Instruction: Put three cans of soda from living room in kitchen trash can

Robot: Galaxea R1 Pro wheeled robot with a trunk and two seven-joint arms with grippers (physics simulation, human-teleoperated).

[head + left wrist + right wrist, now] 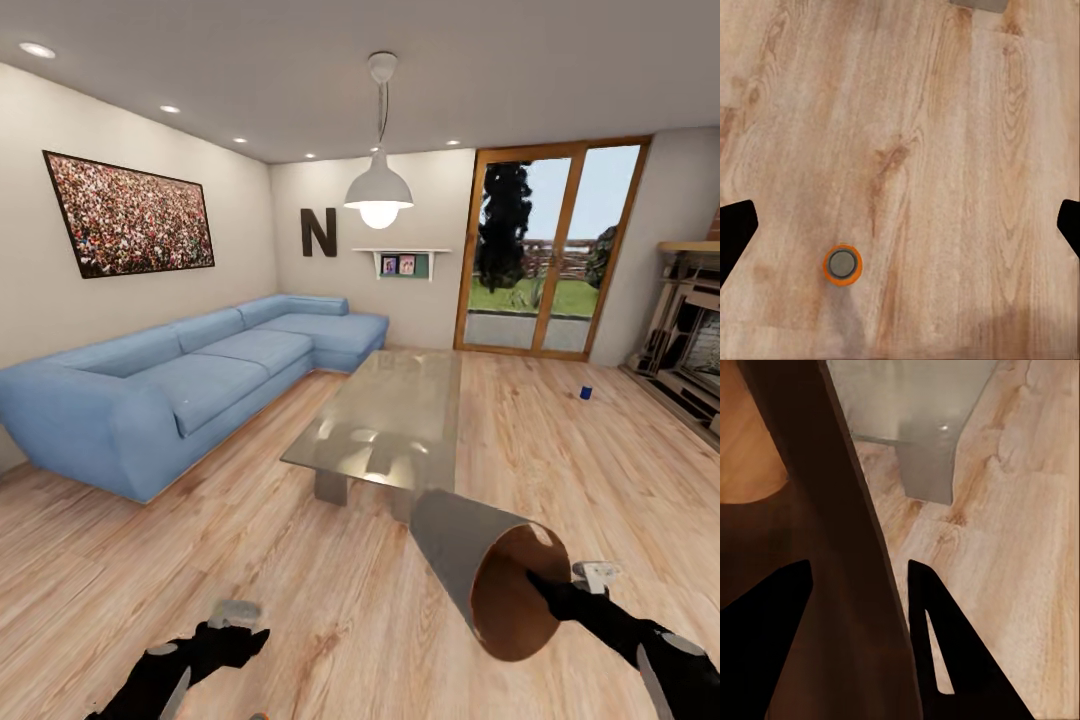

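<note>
My right gripper [545, 585] is shut on the rim of the tash can [455, 540], a light-grey bin held off the floor and tipped so its orange-brown mouth faces me. In the right wrist view the bin's wall [832, 547] runs between the two fingers of that gripper [859, 566]. A dark blue can of soda [587, 393] stands on the wood floor far off at the right. My left gripper [235, 625] hangs open low at the left. Its wrist view looks straight down on an orange can of soda [841, 264] with a grey top, upright on the floor below the open gripper [900, 229].
A glass coffee table [400, 410] stands just beyond the bin. A long blue sofa [190, 380] lines the left wall. A fireplace [695, 340] sits at the right edge, and glass doors [545, 250] close the far wall.
</note>
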